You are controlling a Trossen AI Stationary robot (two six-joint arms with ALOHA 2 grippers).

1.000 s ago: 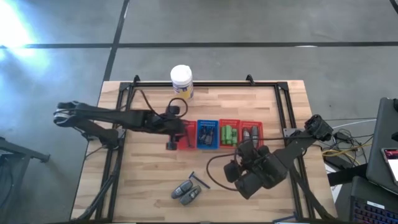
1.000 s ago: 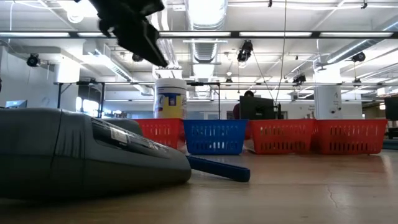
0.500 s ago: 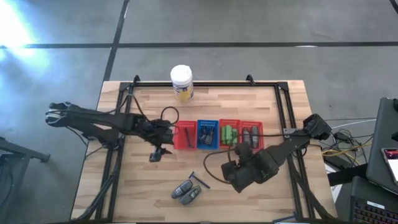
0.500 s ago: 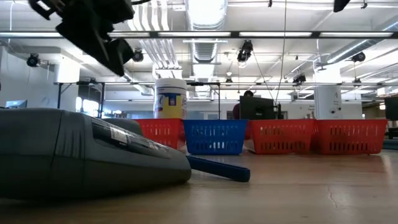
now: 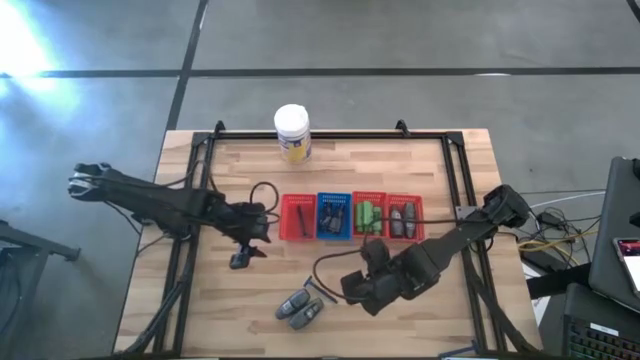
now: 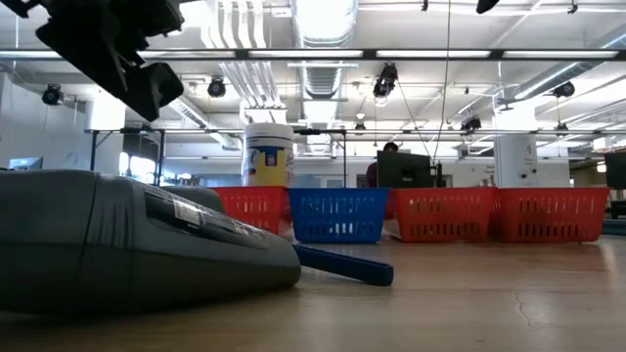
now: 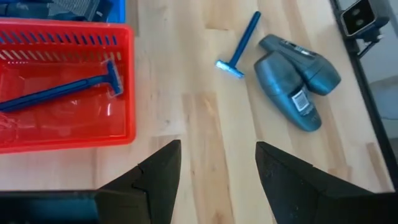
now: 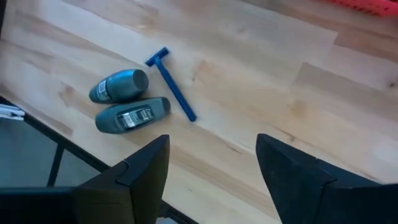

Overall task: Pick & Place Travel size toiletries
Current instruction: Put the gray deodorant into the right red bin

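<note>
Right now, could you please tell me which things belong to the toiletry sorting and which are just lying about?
Job: two grey bottles and loose blue razor, both unsorted; second razor, inside the leftmost red basket; green bottles, already binned.
Lying about: white jar, standing behind the baskets.

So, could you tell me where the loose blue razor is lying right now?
In the high view the blue razor lies bare on the table's near-centre boards, just beside the two grey bottles and ahead of the open right gripper, apart from the basket row.
</note>
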